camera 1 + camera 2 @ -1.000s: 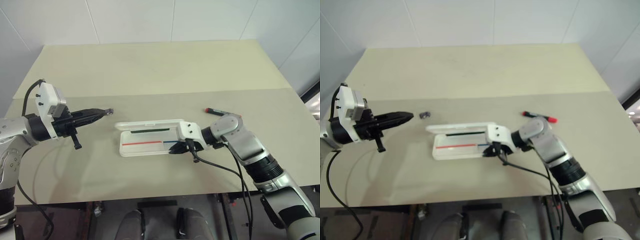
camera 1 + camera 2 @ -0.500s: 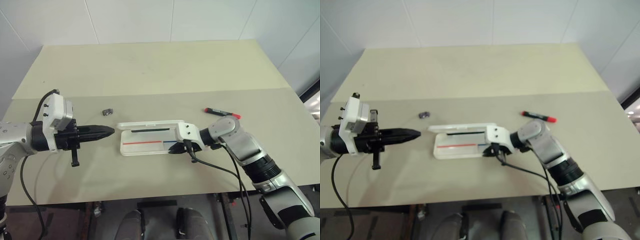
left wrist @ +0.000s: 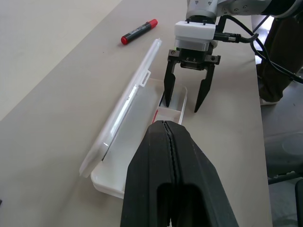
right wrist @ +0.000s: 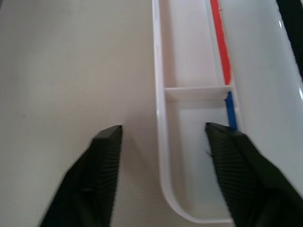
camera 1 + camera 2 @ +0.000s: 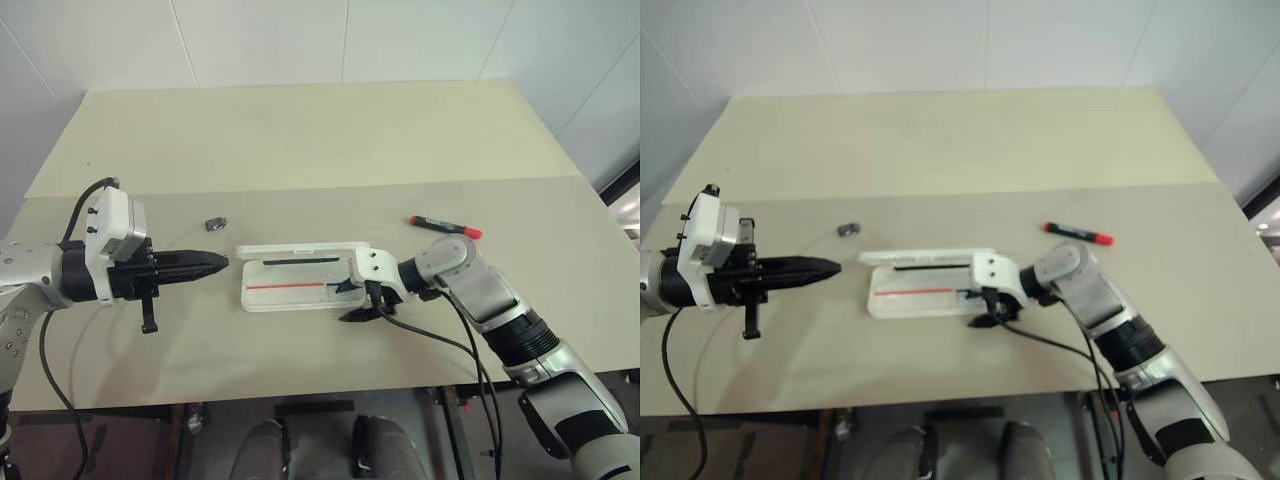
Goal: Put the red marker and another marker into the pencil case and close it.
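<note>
The pencil case lies open in the middle of the table, its lid tipped up along the far side and a thin red-blue stripe inside. My right gripper is open at the case's right end and straddles the near rim. One of its fingers is over the tray and the other is over bare table. The red marker lies on the table beyond the right arm. My left gripper is shut and empty, pointing at the case's left end from a short gap away. Another marker is out of view.
A small dark object sits on the table just beyond the left gripper's tip. A seam crosses the tabletop behind the case. The right arm's cable trails over the near edge.
My right gripper, shut at the case's right end before, now stands open across the near rim. The left gripper swung nearer and lower a second ago, then held still.
</note>
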`<state>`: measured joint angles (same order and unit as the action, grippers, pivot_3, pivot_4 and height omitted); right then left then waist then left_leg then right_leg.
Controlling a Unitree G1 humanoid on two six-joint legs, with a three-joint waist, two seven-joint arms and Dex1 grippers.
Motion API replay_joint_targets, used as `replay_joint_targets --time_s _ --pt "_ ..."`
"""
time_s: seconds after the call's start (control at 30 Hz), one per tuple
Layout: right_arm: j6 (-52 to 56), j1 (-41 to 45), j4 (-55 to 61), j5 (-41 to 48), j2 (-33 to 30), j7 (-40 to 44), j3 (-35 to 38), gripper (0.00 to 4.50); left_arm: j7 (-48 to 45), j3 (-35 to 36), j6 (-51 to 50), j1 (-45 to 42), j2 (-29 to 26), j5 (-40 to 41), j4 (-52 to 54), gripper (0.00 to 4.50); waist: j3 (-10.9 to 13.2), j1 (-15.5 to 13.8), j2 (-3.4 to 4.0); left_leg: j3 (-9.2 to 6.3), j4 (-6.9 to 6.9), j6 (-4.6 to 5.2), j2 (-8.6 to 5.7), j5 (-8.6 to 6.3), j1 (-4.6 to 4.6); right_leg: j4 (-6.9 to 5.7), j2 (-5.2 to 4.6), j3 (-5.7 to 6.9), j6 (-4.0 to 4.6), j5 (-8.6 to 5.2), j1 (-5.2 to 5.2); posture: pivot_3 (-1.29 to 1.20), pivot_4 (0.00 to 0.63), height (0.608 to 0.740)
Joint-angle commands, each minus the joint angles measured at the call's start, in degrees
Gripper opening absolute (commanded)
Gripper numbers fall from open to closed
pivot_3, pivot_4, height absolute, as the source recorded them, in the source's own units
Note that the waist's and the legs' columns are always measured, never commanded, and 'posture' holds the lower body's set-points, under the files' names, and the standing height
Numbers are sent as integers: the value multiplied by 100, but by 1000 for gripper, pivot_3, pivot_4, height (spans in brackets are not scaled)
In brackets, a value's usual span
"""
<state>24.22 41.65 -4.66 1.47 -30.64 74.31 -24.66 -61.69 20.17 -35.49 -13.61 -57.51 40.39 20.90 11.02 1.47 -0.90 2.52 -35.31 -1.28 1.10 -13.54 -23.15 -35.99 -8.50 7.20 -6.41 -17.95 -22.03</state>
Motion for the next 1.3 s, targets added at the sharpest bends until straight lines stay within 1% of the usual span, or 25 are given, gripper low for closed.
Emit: replay_joint_targets --time_s 0.03,0.33,0.37,0.47,0.6,0.7,0.8,1.03,1.3 --pt "244 73 300 275 18 7 226 3501 19 65 130 -104 -8 -3 13 0 0 0 0 0 0 0 0 0 0 0 0 0 1 0 0 0 150 740" --pt "1062 177 859 984 -326 158 669 3501 31 17 212 -113 22 -15 -43 0 0 -10 0 0 0 1 1 -1 -1 2 1 0 1 1 0 0 150 740" --pt "1211 176 970 1118 -413 208 755 3501 30 14 216 -113 21 -12 -45 0 0 -10 0 0 0 1 1 -1 -1 2 1 0 1 1 0 0 150 740" --pt "1399 28 1238 1422 -939 501 995 3501 24 21 226 -102 10 -9 -49 0 0 -26 -1 1 0 3 1 -3 -2 4 0 -1 1 1 -1 0 150 740" --pt "1121 8 905 1251 -1414 501 1017 3501 9 40 237 -90 -1 -12 -72 0 1 -88 -2 6 -6 7 0 -8 -2 5 0 -4 1 1 0 0 150 740" --pt "643 323 124 919 -1503 261 1077 3501 25 -8 259 -147 24 -24 -91 0 1 -85 -3 17 -10 6 2 -8 1 3 1 -16 1 1 -8 0 150 740" --pt "210 794 -918 653 -1426 11 1151 3501 47 -57 200 -264 30 20 -148 0 3 -90 -6 47 -15 6 2 -8 -5 -3 1 -48 2 1 -37 0 150 740" --pt "-868 1879 -3188 112 -1295 -423 1184 3501 -51 32 1 -317 -46 190 -154 0 3 -84 -6 66 -12 7 7 -9 -9 -9 6 -60 3 2 -44 0 150 740" --pt "-2061 2471 -5115 -766 -1156 -822 882 3501 -72 93 -42 -324 -108 160 -138 0 3 -38 -7 69 -19 7 9 -10 -8 -8 6 -66 4 2 -44 0 150 740"
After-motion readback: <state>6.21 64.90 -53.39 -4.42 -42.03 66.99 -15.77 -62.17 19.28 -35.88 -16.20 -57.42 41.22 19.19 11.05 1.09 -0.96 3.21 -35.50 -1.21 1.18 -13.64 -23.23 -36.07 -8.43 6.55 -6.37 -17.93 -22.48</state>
